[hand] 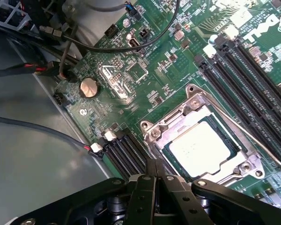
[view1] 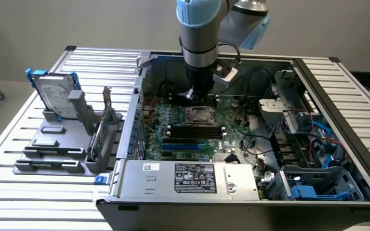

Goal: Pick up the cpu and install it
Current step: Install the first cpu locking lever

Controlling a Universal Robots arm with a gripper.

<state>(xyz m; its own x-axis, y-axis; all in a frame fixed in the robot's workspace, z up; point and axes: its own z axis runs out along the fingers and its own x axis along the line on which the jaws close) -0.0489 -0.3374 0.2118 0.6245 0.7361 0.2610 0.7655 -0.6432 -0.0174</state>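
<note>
The cpu (hand: 201, 147), a small square chip with a shiny silver top, lies seated in the open metal socket frame (hand: 196, 105) on the green motherboard (hand: 150, 61). In the exterior view the cpu (view1: 200, 115) sits mid-board inside the open computer case. My gripper (hand: 155, 165) hovers just beside the socket's edge, its black fingers (hand: 143, 187) pressed together with nothing between them. From outside, the gripper (view1: 194, 94) hangs straight down from the arm, slightly behind the socket and above the board.
Black memory slots (hand: 253, 70) run alongside the socket. Black cables (hand: 47, 129) and a coin battery (hand: 88, 87) lie near the case wall. A hard drive with blue brackets (view1: 55, 92) stands on a grey rack at the exterior view's left. The power supply (view1: 188, 180) is in front.
</note>
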